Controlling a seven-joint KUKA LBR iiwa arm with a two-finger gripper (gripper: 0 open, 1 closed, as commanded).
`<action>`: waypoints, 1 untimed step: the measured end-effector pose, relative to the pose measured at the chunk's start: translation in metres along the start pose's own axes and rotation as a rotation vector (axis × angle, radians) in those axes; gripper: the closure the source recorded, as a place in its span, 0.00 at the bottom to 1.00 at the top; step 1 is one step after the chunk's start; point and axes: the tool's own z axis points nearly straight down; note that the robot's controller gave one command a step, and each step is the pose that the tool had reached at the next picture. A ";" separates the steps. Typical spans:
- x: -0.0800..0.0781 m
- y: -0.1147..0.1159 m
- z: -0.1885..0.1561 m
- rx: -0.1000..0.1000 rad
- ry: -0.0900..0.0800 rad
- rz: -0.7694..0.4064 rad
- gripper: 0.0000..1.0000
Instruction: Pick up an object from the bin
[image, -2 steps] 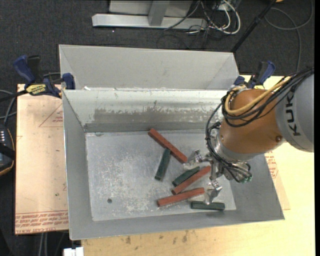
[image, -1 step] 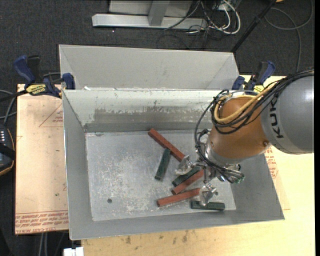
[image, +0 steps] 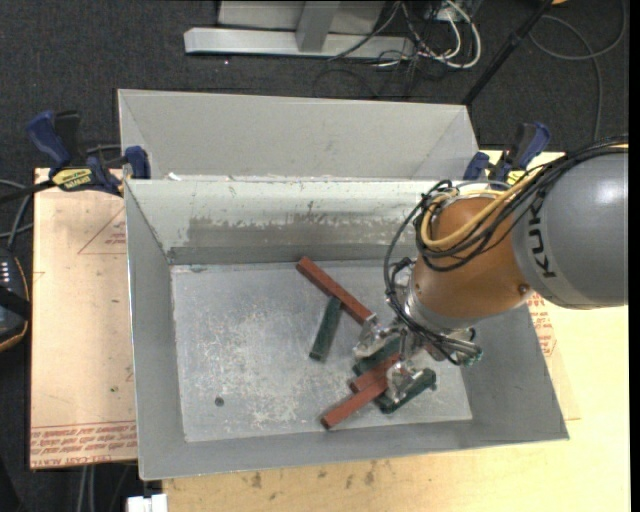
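Apparently nothing is lifted yet; the pincer (image: 398, 370) sits low over a red-brown bar (image: 348, 406) and green block (image: 418, 383), near right; whether it is spread or pinching cannot be told.

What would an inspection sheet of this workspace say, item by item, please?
Surface: grey metal bin, floor scuffed.
Job's things: red-brown bar lying slantwise mid-bin; dark green bar just below it; second red-brown bar and dark green piece heaped under the gripper.
Clutter: nothing seen.
Grippers: gripper low over that heap, front right of the bin; a hold cannot be told.
Cables: wrist cables looped over the arm's orange cover; floor cables behind the bin.
Surroundings: dark floor.
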 end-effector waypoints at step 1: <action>0.000 0.000 0.000 0.000 0.000 0.000 1.00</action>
